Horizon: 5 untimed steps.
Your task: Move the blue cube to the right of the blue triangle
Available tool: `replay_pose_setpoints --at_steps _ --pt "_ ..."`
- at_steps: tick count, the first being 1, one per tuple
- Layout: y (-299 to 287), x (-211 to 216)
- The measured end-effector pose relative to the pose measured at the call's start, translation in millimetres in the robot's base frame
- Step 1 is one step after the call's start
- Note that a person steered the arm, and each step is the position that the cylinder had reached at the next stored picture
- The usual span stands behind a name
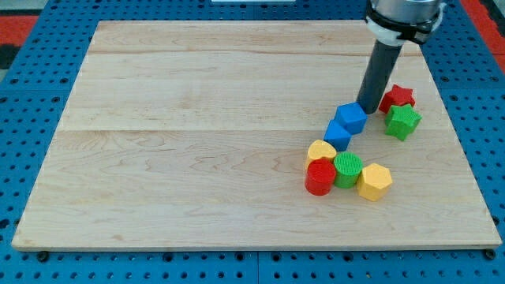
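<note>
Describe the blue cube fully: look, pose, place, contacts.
The blue cube is a small, solid-looking block, plain mid blue with a matte finish, showing a lighter top face and darker side faces. It sits flat on the wooden board, turned so a corner faces the view's bottom, in the board's right half. My tip is right at its upper-right edge, apparently touching. Its lower-left corner meets the blue triangle. It stands apart from the red star and green star on the view's right.

My tip (367, 106) beside blue cube (350, 117)
</note>
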<state>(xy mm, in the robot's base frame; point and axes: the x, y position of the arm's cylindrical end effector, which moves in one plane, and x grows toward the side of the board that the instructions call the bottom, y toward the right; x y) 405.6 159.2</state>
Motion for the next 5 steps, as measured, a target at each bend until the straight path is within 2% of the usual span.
replay_pose_setpoints --at_steps 1,3,4,5 --pt "-9 15" --pt "-17 96" --pt "15 103" --pt "85 88"
